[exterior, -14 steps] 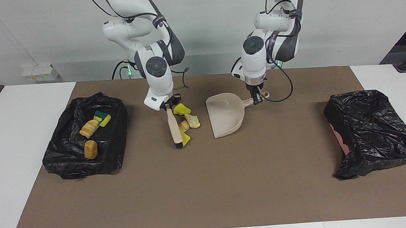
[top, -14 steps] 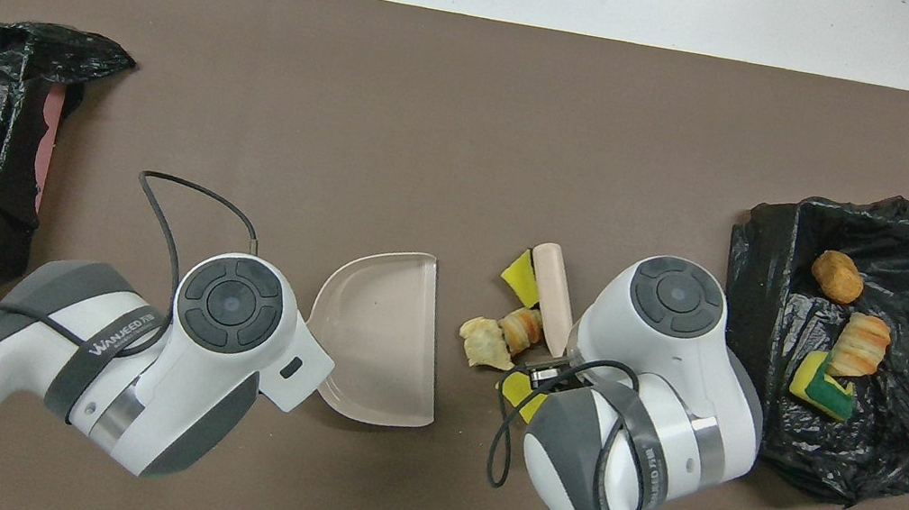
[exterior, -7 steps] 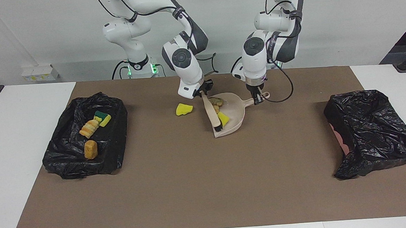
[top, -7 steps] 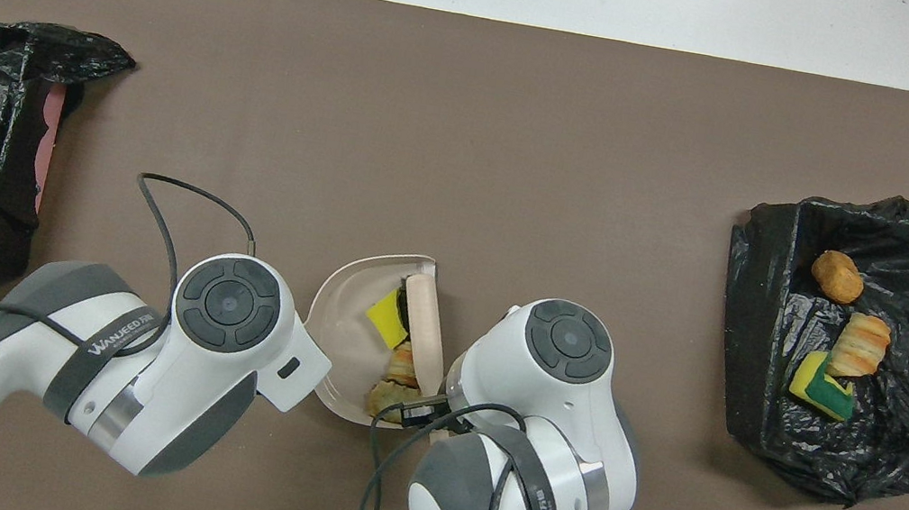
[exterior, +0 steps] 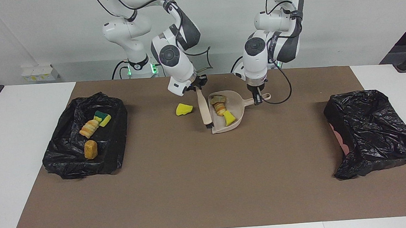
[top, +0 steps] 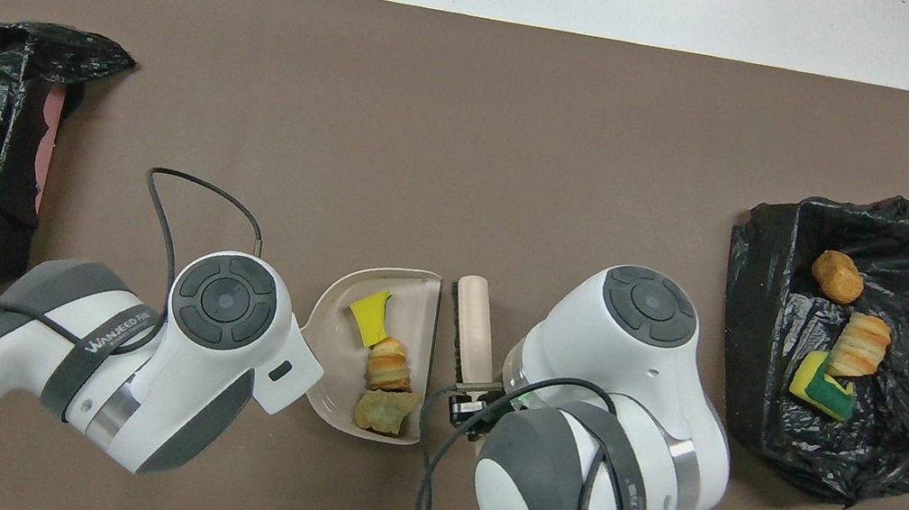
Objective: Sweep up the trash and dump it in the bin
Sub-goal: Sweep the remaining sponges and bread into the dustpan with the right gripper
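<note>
My left gripper is shut on the handle of the beige dustpan, which is low over the middle of the mat. In the pan lie three trash pieces: a tan lump, an orange bread-like piece and a yellow sponge chunk. They also show in the overhead view. My right gripper is shut on the beige brush, which hangs just outside the pan's mouth. One yellow sponge chunk lies on the mat beside the brush, toward the right arm's end.
A black-bagged bin at the right arm's end holds three trash pieces. A second black-bagged bin stands at the left arm's end. A brown mat covers the table.
My right gripper swept three pieces into the dustpan with the brush, then drew the brush back out beside the pan's mouth. One yellow chunk stayed on the mat.
</note>
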You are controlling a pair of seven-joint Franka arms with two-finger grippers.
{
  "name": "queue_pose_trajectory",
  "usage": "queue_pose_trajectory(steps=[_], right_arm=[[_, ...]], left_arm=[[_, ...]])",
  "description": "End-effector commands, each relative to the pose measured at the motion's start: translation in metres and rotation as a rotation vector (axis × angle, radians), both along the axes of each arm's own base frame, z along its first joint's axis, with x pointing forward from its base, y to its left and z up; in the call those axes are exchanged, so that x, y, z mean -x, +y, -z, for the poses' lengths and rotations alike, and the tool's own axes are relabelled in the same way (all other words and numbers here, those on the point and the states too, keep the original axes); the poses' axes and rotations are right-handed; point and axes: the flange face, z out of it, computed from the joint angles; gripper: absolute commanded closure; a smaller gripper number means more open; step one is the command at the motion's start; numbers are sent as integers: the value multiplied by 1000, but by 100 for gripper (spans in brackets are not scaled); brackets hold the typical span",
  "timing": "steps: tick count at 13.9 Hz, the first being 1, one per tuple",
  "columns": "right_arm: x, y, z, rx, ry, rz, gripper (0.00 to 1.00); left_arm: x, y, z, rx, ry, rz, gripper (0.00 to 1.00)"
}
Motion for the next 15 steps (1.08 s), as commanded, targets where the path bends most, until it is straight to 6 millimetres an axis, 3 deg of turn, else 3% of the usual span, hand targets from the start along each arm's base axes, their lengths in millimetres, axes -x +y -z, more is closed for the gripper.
queue_pose_trajectory(steps=[1, 3, 8, 10, 12, 15], right_arm=[[29, -13, -14, 157, 4, 73, 100], [53, -27, -4, 231, 10, 123, 100], [104, -63, 28, 317, -11, 295, 100], [113, -71, 38, 315, -47, 336, 100], [110, -55, 53, 316, -73, 399, 100], [107, -1, 80, 272, -118, 390, 100]], left_arm=[[10, 0, 8, 1, -7, 4, 100], [13, -5, 18, 19, -41, -59, 100], [15, -6, 19, 19, -45, -62, 100], [19, -7, 19, 16, -45, -54, 100], [21, -7, 19, 14, -42, -50, 100], [21, -6, 20, 13, -40, -44, 100]])
